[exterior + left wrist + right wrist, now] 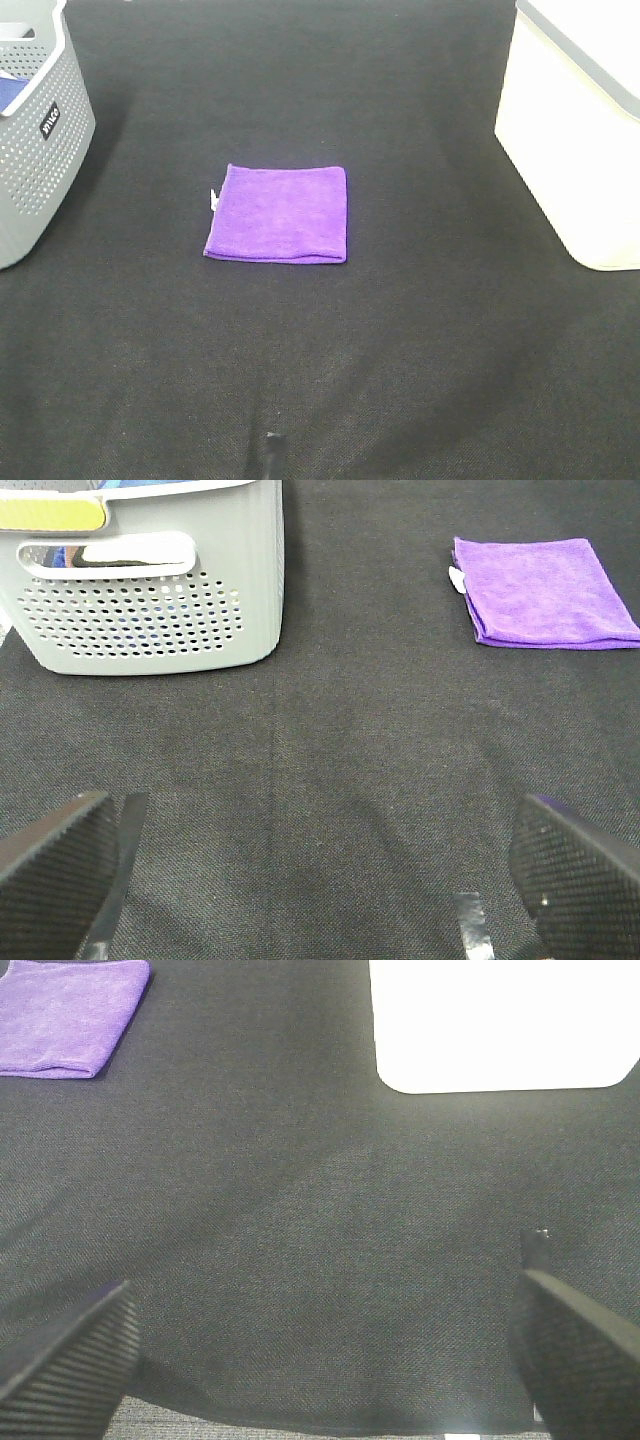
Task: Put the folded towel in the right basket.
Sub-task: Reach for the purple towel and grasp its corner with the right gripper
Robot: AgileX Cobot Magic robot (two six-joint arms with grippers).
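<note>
A folded purple towel (pixel 278 214) lies flat on the black mat in the middle of the table. It also shows in the left wrist view (pixel 542 604) and in the right wrist view (pixel 68 1015). The right basket (pixel 575 130) is white and stands at the right edge; it shows in the right wrist view (pixel 502 1022) too. My left gripper (pixel 310 880) is open and empty, well short of the towel. My right gripper (pixel 320 1360) is open and empty, above the mat near its front edge. Neither gripper shows in the high view.
A grey perforated basket (pixel 35 140) stands at the left edge, with blue and yellow items inside in the left wrist view (pixel 150 590). The black mat (pixel 320 350) covers the table. A small dark object (pixel 272 455) lies at the front centre.
</note>
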